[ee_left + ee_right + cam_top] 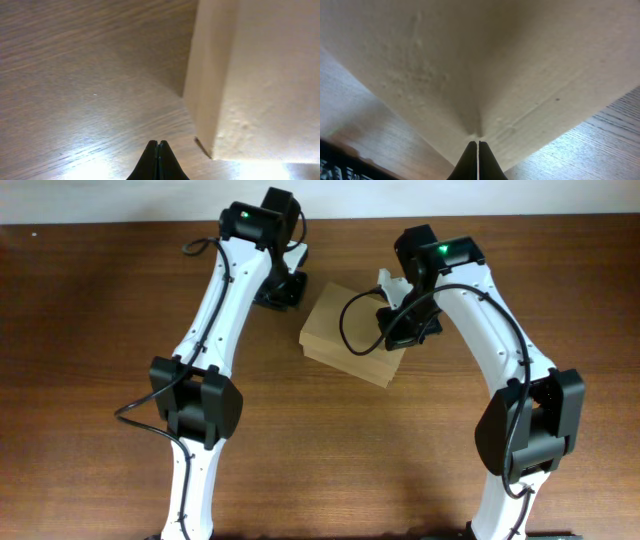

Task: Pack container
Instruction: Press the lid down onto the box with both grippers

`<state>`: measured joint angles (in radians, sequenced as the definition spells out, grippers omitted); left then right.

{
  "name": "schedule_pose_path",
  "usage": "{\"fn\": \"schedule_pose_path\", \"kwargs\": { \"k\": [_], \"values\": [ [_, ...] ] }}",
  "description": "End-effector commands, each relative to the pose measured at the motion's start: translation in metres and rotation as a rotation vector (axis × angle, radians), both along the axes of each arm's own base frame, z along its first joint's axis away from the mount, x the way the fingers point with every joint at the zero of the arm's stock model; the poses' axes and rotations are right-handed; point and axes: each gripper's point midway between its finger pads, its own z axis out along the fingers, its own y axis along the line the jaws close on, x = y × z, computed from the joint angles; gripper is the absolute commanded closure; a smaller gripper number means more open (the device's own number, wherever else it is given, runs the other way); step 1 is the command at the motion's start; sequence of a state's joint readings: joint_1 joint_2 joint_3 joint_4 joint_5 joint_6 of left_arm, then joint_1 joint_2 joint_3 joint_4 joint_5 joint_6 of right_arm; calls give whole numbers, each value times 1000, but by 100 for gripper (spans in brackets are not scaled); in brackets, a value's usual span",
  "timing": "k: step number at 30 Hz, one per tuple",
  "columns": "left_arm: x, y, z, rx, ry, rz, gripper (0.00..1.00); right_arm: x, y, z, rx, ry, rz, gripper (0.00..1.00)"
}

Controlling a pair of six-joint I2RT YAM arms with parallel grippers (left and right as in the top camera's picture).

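We see the container, a plain light-brown cardboard box with a matte, slightly dimpled face, lying closed and askew near the far middle of the table. The table is dark brown wood with a fine streaked grain and soft glare, and a pale wall runs behind it. The right gripper is pinched fully together and holds nothing, its tips set against the cardboard. The left gripper, likewise closed and empty, points down at the wood just beside a box corner. Both white arms bend inward.
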<state>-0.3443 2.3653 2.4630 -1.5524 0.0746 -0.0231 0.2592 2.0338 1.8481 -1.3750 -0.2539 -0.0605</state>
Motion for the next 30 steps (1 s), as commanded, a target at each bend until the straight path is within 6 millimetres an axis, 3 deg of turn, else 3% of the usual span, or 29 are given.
{"fn": "schedule_pose_path", "kwargs": {
  "k": [1,13,21,30],
  "values": [
    [-3,-12,7,-37,-5,-33,98,-1,1,-3,3,4,13,96],
    [-22,-39,7,-70,32,-90,99,3,-3,-4,-24,-15,15,96],
    [-26,-45,4,-71,43,-103,98,4,-3,-6,-28,-13,16,96],
    [-35,-42,-37,-43,124,-99,98,4,-3,-30,-43,45,16,96]
  ]
}}
